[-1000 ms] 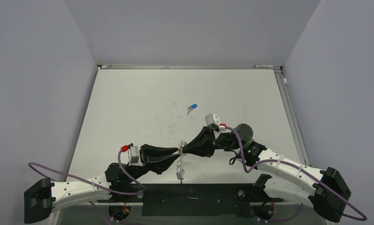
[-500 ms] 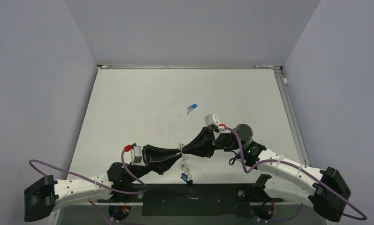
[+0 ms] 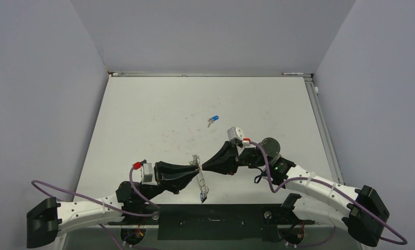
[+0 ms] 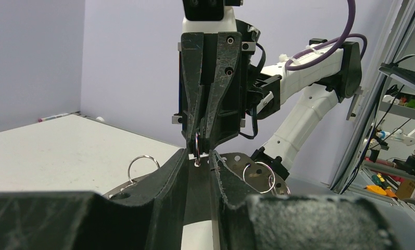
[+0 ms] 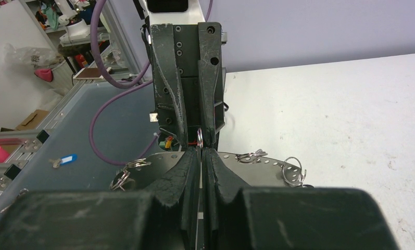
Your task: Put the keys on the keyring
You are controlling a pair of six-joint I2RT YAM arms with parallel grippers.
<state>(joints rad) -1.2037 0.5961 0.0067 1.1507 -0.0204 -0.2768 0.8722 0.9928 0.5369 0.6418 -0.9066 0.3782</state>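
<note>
The keyring (image 5: 262,162) is a flat grey metal band pierced with holes, with small split rings hanging from it. It sits between the two arms, close to the near edge of the tabletop (image 3: 158,114), and runs from far to near under the meeting fingertips.

The right fingers (image 5: 187,172) are pressed together with only a hairline slit between them. They pinch a small split ring (image 4: 196,144) that belongs to the keyring. The left fingers (image 4: 174,177) face them tip to tip with a narrow gap, one on either side of that same ring. I cannot tell whether they clamp it.

The near blue key (image 3: 203,197) is at the keyring's near end, by the tabletop's near edge. Whether it is threaded on cannot be told. The far blue key (image 3: 213,120) lies loose on the tabletop, well apart from the keyring and farther out than the right arm's wrist.
</note>
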